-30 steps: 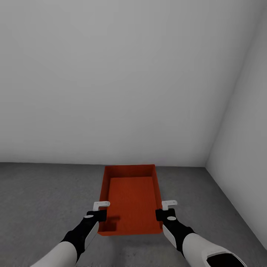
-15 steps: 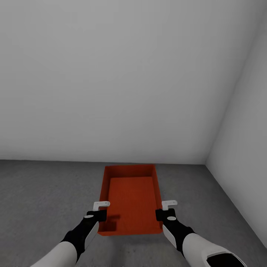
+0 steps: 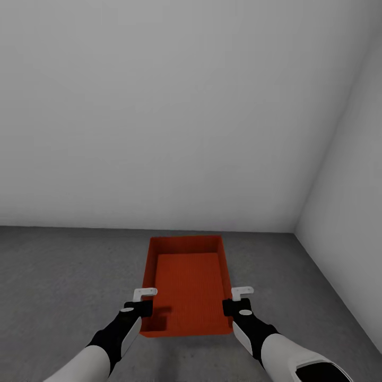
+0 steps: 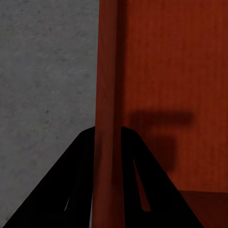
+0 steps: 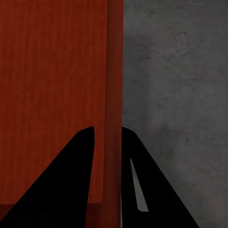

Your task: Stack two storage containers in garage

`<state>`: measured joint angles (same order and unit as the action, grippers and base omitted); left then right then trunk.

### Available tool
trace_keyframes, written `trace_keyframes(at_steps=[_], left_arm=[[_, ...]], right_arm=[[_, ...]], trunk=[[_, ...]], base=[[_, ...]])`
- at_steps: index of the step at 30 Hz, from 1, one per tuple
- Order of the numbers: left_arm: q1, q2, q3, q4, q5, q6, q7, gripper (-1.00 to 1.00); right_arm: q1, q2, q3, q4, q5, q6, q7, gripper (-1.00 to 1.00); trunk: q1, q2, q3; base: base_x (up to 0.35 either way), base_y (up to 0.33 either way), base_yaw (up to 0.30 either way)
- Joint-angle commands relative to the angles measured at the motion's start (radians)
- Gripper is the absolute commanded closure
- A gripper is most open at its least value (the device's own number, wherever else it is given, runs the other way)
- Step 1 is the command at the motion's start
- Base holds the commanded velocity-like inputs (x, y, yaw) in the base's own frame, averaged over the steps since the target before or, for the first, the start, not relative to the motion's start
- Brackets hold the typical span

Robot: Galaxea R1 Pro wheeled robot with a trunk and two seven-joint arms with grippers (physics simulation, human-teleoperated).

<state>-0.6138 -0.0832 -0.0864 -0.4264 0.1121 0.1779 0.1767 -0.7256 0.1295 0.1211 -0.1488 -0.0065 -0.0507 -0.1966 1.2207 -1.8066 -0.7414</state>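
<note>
Red-orange plastic, one bin (image 3: pixel 187 286) sits low in the centre of the head view, long axis running away from the robot toward the grey-white wall (image 3: pixel 159 116), with rough grey floor (image 3: pixel 58 276) around it and a room corner at the right of the frame. The left claw (image 3: pixel 142 306) is closed on the bin's left wall near the close end, and the right claw (image 3: pixel 236 305) on the right wall opposite; each wrist view shows a thin upright wall running between two dark fingers, one inside the bin (image 4: pixel 156 76) and one outside, so both claws pinch a wall rather than the base. Gripping the two long sides at matching spots probably keeps the load level and stops it swinging. The base is held above the floor; the bin (image 5: pixel 52 85) looks level. The bare walls and concrete suggest the garage, so this seems to be the carrying step for one bin. Next, judging by the task, the claws would lower the bin before they open
</note>
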Motion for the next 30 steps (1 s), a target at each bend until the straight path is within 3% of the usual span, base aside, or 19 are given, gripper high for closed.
trace_keyframes(at_steps=[1, 30], left_arm=[[0.0, 0.002, 0.073, 0.0, 0.015, 0.006, 0.015, 1.0], [0.0, 0.002, 0.073, 0.0, 0.015, 0.006, 0.015, 1.0]], right_arm=[[-0.002, -0.006, -0.063, -0.003, 0.014, -0.021, -0.021, 1.0], [-0.002, -0.005, -0.061, -0.003, 0.016, -0.02, -0.024, 1.0]], trunk=[[0.0, 0.0, -0.001], [0.0, 0.0, -0.001]], base=[[0.0, 0.0, 0.0], [0.0, 0.0, 0.0]])
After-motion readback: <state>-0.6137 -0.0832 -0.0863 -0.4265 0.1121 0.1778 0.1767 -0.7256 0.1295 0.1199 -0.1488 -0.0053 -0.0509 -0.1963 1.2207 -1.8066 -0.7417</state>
